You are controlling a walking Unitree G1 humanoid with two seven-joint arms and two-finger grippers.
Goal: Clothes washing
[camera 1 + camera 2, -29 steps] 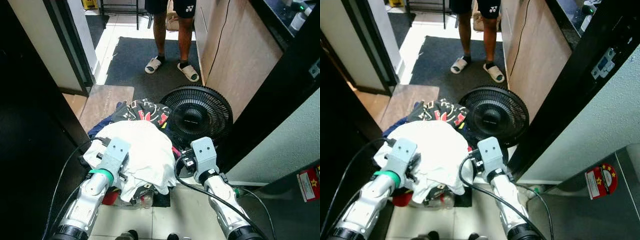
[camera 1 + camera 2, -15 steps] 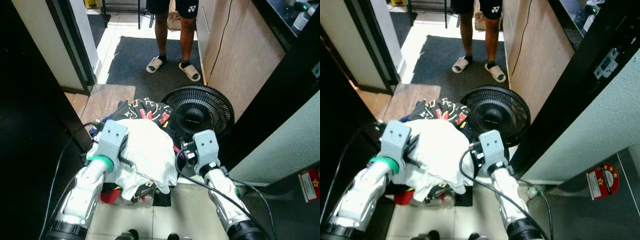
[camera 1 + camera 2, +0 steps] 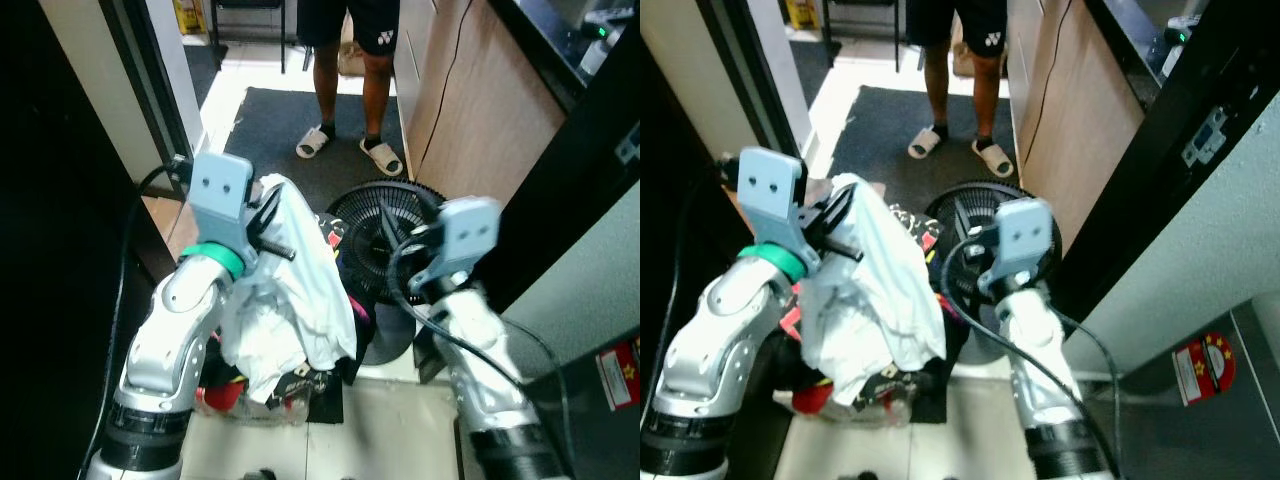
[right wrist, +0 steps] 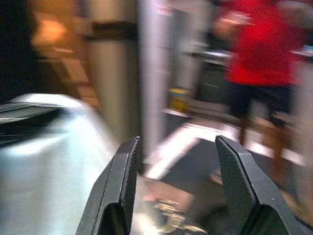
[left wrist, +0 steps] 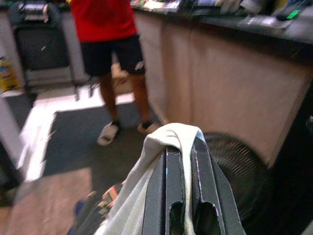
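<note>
A white garment (image 3: 295,300) is held up above a heap of clothes (image 3: 270,375) on the floor, draped from the left gripper (image 5: 182,147) and hanging down in loose folds to the pile. The left gripper's two black fingers (image 5: 168,186) are clenched on the cloth, a fold of it being pinched between them and wrapped over their tips, as is seen in the left wrist view. The garment is plain white, crumpled, and wider toward its lower edge.

The right gripper (image 4: 178,171) is raised beside the garment, with its fingers spread wide apart and nothing between them; the white cloth is seen blurred just beside it in the right wrist view.

Beneath the garment, dark and red patterned clothes are seen in the heap (image 3: 905,225). A black floor fan (image 3: 395,225) lies tilted just beside the heap, on the robot's right, partly hidden by the right arm. A dark mat (image 3: 270,130) is laid beyond it, and a person in a red top, black shorts and sandals (image 3: 345,145) stands on the mat. A wooden cabinet side (image 3: 470,110) runs along the right, and a dark door frame (image 3: 135,90) is seen on the left.
</note>
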